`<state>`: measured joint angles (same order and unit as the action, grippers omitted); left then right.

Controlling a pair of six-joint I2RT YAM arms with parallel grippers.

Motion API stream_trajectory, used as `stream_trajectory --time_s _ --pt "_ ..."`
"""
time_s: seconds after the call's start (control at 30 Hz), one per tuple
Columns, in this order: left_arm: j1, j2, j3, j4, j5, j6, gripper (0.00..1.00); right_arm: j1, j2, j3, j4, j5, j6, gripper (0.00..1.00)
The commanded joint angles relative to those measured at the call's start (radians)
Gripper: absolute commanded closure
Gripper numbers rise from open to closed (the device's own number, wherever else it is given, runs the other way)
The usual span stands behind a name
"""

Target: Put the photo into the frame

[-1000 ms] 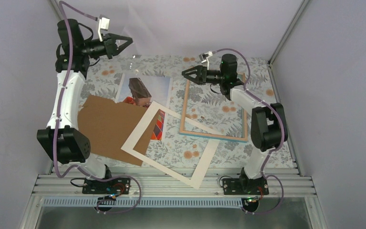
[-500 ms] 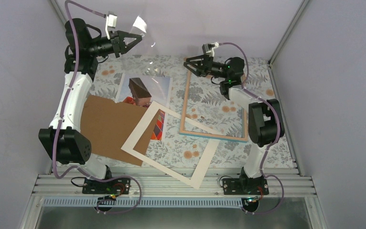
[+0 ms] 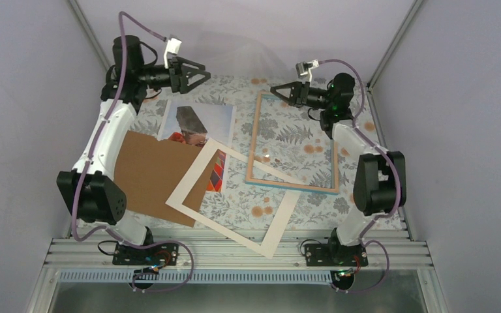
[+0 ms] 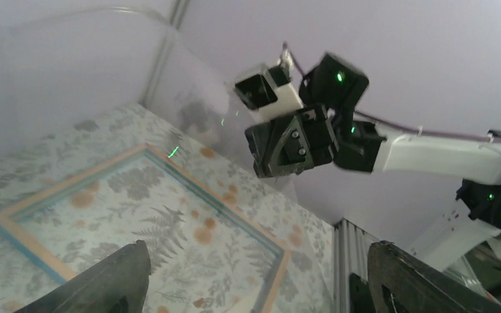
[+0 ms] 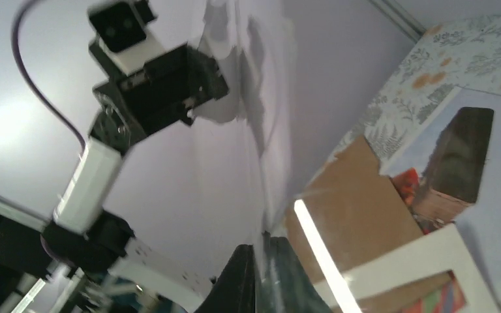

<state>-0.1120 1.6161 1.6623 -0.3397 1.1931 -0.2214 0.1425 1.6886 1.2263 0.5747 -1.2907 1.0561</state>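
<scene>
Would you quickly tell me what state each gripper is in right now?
Left gripper: open, fingers wide apart, holding nothing.
Right gripper: closed on the edge of the clear pane.

Lying flat on worktop (image 3: 313,207): photo (image 3: 203,119), balloon print, near half covered; frame (image 3: 293,188) just right of it, apart, wood-coloured back up, turquoise rim showing at near edge.

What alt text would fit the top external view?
Above the far side of a floral table, the left gripper is open and the right gripper holds a clear sheet. Nearer lie a balloon photo partly under a brown board and cream mat, and a frame to their right.
</scene>
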Motion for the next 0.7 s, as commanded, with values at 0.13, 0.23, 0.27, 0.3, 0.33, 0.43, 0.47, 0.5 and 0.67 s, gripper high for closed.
stream_trajectory --time_s 0.13,0.23,0.27,0.3,0.33,0.43,0.47,0.5,0.67 --pt "-0.052 0.108 0.063 -0.247 0.08 0.22 0.17 -0.051 -0.087 0.081 -0.97 -0.145 -0.884 0.96" --pt "-0.052 0.121 0.057 -0.233 0.083 0.203 0.26 -0.09 -0.083 0.081 -1.078 -0.137 -0.982 0.96" --pt "-0.052 0.123 0.048 -0.219 0.089 0.19 0.33 -0.102 -0.083 0.077 -1.09 -0.135 -0.989 0.96" --pt "-0.054 0.122 0.033 -0.194 0.095 0.168 0.41 -0.111 -0.081 0.074 -1.095 -0.13 -0.991 0.96" --pt "-0.056 0.12 0.009 -0.152 0.1 0.13 0.49 -0.117 -0.08 0.075 -1.101 -0.12 -0.995 0.96" --pt "-0.079 0.124 -0.055 -0.041 0.117 0.042 0.54 -0.119 -0.078 0.066 -1.068 -0.112 -0.962 0.96" --pt "-0.091 0.127 -0.067 -0.02 0.117 0.029 0.55 -0.12 -0.08 0.058 -1.049 -0.105 -0.949 0.96" --pt "-0.107 0.133 -0.073 -0.006 0.112 0.024 0.58 -0.12 -0.08 0.056 -1.044 -0.092 -0.949 0.96" --pt "-0.122 0.16 -0.11 0.042 0.007 -0.033 0.97 -0.152 -0.058 0.049 -1.124 -0.027 -1.015 0.82"
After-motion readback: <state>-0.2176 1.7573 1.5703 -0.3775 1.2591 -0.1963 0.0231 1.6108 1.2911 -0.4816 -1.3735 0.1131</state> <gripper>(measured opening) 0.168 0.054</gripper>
